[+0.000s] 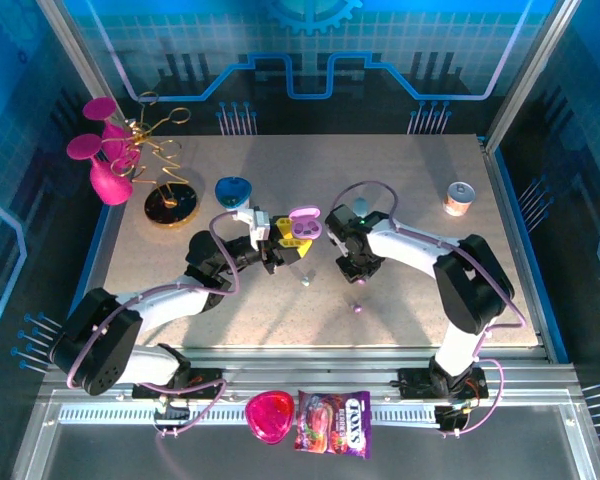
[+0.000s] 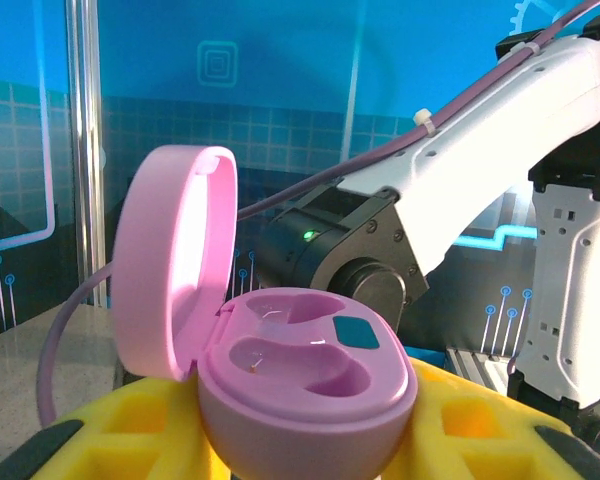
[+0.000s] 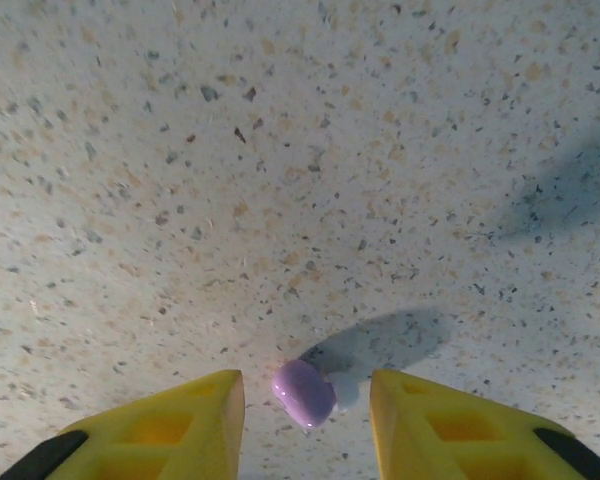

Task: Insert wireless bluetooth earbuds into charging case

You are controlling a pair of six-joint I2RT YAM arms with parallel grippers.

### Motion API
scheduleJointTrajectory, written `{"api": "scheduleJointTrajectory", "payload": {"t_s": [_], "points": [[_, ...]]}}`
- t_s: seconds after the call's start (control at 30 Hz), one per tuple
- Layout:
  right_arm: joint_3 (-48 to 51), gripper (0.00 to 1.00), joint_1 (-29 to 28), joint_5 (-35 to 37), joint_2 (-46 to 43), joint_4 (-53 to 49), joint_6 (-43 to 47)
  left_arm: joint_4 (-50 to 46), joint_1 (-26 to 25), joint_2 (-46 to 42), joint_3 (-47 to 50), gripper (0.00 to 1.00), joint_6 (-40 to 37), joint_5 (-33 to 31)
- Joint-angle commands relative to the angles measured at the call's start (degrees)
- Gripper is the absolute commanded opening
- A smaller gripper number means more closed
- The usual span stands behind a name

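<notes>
A lilac charging case (image 2: pixel 305 370) stands with its lid open and both wells empty, and my left gripper (image 2: pixel 300 445) is shut on its base between yellow fingers (image 2: pixel 100 440). From above, that case (image 1: pixel 302 228) is held over the table's middle by the left gripper (image 1: pixel 280 240). My right gripper (image 3: pixel 305 378) points down at the table, open, with a lilac earbud (image 3: pixel 302 393) lying between its fingers (image 3: pixel 190 415) and touching neither. In the top view the right gripper (image 1: pixel 353 265) hangs right of the case. A lilac earbud (image 1: pixel 357 309) and a pale earbud (image 1: pixel 304 281) lie on the table.
A blue case (image 1: pixel 233 190) sits behind the left gripper. A gold stand (image 1: pixel 172 203) and pink vase (image 1: pixel 108 183) are at the back left, a can (image 1: pixel 460 198) at the back right. A pink case (image 1: pixel 268 415) and candy bag (image 1: pixel 332 423) lie on the front rail.
</notes>
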State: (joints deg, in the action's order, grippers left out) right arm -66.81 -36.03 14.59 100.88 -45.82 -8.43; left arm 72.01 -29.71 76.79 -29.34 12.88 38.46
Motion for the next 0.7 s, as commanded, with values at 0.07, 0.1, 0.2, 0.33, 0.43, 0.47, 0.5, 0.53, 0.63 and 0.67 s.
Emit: {"api": "scheduleJointTrajectory", "payload": {"t_s": [0.07,0.1,0.2,0.33,0.43,0.47,0.5,0.53,0.63,0.67], "points": [[-3.9,0.35,-1.9,3.1,3.8,-7.0,7.6,-0.2,0.4,-1.4,0.7,0.34,-2.0,0.9],[-4.6,0.35,-2.1,3.6,4.6,-7.7,8.2,-0.3,0.5,-1.4,0.7,0.34,-2.0,0.9],[-6.4,0.34,-3.2,5.2,6.7,-9.5,9.4,-0.7,0.5,-1.6,0.6,0.34,-2.2,0.9],[-8.7,0.32,-4.7,8.6,9.4,-12.2,10.5,-1.0,0.6,-1.7,0.5,0.34,-2.3,0.8],[-9.9,0.32,-5.4,10.7,11.0,-13.9,10.9,-1.2,0.7,-1.9,0.5,0.34,-2.3,0.9],[-10.1,0.31,-5.5,11.4,11.5,-14.4,11.0,-1.2,0.6,-2.0,0.5,0.34,-2.4,0.9],[-10.4,0.31,-5.6,12.0,11.7,-14.6,11.2,-1.3,0.6,-2.0,0.5,0.34,-2.4,0.9],[-10.5,0.3,-5.8,12.4,12.0,-14.8,11.4,-1.3,0.7,-2.1,0.5,0.34,-2.4,0.9],[-10.7,0.29,-5.9,12.6,12.7,-15.3,12.0,-1.4,0.7,-2.2,0.6,0.34,-2.4,0.9],[-10.7,0.29,-6.1,12.7,12.9,-15.5,12.3,-1.3,0.8,-2.3,0.7,0.34,-2.5,0.9]]}}
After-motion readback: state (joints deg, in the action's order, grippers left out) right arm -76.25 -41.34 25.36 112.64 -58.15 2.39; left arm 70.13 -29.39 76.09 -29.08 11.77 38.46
